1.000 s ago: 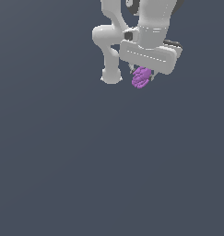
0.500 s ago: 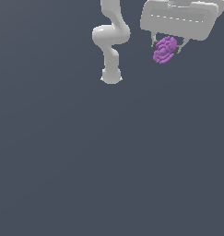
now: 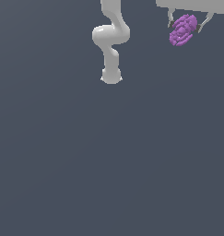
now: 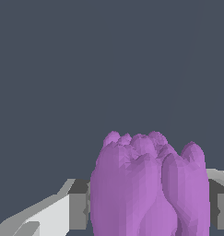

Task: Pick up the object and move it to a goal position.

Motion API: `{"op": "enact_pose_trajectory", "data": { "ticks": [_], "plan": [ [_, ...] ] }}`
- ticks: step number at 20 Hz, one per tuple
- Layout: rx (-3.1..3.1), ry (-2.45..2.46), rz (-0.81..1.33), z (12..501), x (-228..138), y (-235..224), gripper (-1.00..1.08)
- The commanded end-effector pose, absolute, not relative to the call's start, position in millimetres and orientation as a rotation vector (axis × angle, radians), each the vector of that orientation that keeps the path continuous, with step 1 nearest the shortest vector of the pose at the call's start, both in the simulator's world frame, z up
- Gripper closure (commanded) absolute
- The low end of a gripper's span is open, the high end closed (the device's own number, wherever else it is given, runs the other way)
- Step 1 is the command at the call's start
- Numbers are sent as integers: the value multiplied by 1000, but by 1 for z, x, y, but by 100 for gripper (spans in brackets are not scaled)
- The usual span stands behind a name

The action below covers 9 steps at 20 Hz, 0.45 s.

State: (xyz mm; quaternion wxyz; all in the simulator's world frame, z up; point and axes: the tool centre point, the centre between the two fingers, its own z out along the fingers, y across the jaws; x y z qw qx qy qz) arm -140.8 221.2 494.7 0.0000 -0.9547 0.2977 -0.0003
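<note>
Plain dark grey-blue ground fills the exterior view; no goal marker is seen. At the top edge toward the exterior view's right, the white robot gripper (image 3: 184, 27) is mostly cropped. Its two thin fingers (image 3: 170, 22) are closed against either side of the small bright purple, lumpy, ridged oval blob (image 3: 182, 30), which is held clear of the ground. The blob's long axis is tilted, its upper end toward the exterior view's right.

Wrist view: the purple blob (image 4: 148, 189) is seen between the grey finger pads (image 4: 78, 209), in contact on both sides. The grasp is judged secure.
</note>
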Motion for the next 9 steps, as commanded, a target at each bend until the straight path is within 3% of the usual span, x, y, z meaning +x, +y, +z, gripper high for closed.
{"op": "enact_pose_trajectory", "data": {
  "ticks": [1, 9],
  "plan": [
    [-2999, 936, 0, 502, -141, 226, 108],
    [-2998, 937, 0, 511, -141, 232, 108]
  ]
}}
